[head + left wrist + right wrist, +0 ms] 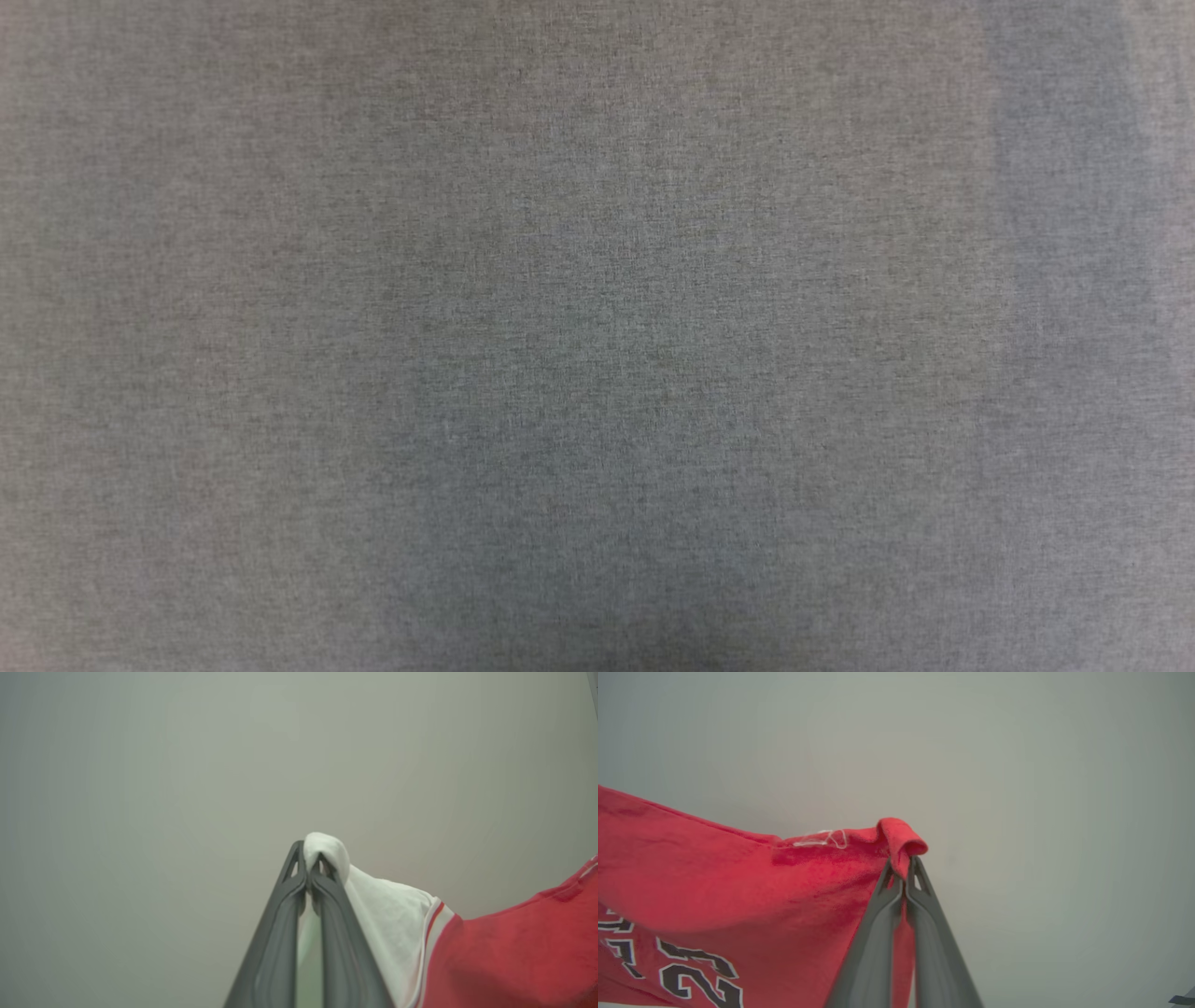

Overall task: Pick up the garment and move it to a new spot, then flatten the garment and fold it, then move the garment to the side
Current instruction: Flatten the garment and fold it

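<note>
The garment (504, 956) is a red T-shirt with a white sleeve (387, 914) and striped trim at the seam. My left gripper (308, 858) is shut on the white sleeve's edge, which bunches over the fingertips. In the right wrist view the garment (738, 891) hangs to the left, red with black-and-white numerals low down. There my right gripper (904, 863) is shut on a folded red edge. The cloth stretches away from each gripper, lifted off the surface.
A plain grey woven surface (597, 336) spreads across the head view. Behind the cloth in both wrist views lies a blurred pale grey background (187, 788). A small dark object (1183, 1000) sits at the bottom right corner of the right wrist view.
</note>
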`<state>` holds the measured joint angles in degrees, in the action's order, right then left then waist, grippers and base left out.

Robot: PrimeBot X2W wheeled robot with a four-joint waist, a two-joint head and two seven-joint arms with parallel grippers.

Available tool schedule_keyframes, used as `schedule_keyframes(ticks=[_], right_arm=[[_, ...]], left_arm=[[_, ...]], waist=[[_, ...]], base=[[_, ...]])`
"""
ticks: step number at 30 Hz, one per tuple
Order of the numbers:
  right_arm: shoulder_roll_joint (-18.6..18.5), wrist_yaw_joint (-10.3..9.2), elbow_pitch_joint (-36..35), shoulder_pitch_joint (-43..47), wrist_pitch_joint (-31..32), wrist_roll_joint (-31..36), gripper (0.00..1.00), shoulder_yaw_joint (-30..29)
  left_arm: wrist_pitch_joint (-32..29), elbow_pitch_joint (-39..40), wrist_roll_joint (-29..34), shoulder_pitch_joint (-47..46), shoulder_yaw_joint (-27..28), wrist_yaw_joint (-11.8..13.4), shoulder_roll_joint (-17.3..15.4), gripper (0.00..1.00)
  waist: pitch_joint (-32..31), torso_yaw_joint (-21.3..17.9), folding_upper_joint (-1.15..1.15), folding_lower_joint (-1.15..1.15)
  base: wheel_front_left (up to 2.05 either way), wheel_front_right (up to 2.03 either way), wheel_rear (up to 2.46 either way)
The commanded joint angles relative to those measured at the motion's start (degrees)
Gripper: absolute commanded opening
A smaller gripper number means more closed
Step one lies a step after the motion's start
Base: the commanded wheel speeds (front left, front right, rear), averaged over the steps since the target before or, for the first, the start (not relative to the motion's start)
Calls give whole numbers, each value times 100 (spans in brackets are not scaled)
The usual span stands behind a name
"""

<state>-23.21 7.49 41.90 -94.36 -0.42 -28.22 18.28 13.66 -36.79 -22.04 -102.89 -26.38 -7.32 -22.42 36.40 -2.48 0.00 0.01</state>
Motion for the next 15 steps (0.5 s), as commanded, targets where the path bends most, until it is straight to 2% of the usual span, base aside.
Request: schedule_keyframes(ticks=[1,8,15], right_arm=[[16,0,84,237,-88,-103,0,111],[-17,0,79,1148,-411,-507,0,768],[-296,0,-162,2235,-542,-1024,0,1506]], left_arm=[[64,-35,-89,280,-61,-16,-64,0],[130,499,-252,1588,163,36,-198,0],[132,1471,-293,3595,532,225,-308,0]], waist=[[-103,31,0,-1],[-541,95,0,-1],[-1165,127,0,-1]], base=[[0,0,0],[0,0,0],[0,0,0]])
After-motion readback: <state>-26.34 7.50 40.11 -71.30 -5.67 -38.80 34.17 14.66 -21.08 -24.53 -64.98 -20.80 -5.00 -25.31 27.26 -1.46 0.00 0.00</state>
